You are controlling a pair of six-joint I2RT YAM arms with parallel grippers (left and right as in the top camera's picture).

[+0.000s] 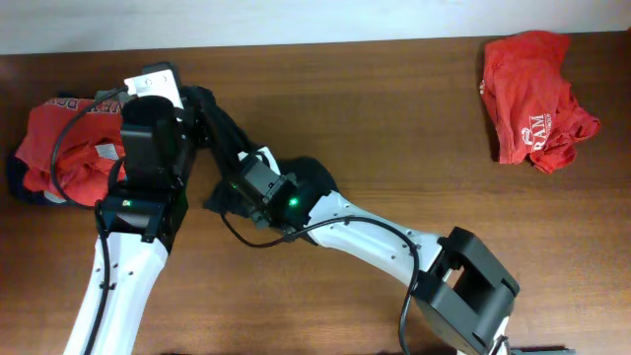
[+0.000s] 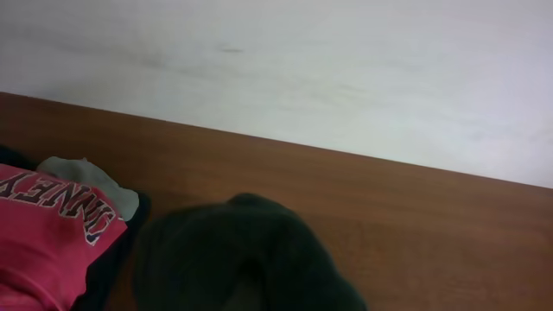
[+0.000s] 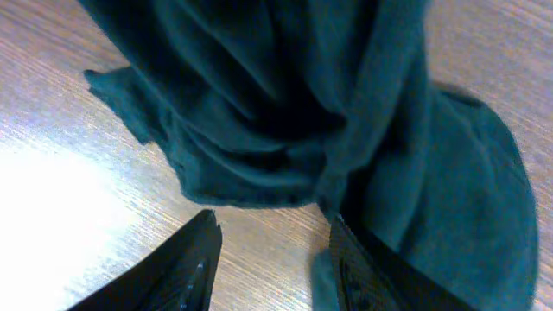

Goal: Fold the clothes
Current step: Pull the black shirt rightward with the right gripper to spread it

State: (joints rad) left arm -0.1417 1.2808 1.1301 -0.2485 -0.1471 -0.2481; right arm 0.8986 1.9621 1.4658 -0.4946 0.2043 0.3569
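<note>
A black T-shirt [image 1: 308,179] lies bunched at the table's middle left, one end lifted. In the left wrist view it [image 2: 242,250] fills the lower middle and hides the fingers. My left gripper [image 1: 200,106] is shut on this raised end. In the right wrist view the shirt [image 3: 285,112] hangs in folds just ahead of my right gripper [image 3: 275,238]. That gripper is open over bare wood, and its right finger [image 3: 363,268] touches the cloth's edge. From overhead, the right gripper [image 1: 232,195] sits at the shirt's lower middle.
A pile with a red lettered shirt [image 1: 59,138] [image 2: 43,229], a grey piece [image 2: 86,173] and navy cloth [image 1: 20,187] lies at the left edge. Another red shirt [image 1: 532,94] sits crumpled at the back right. The table's far edge meets a white wall [image 2: 346,69].
</note>
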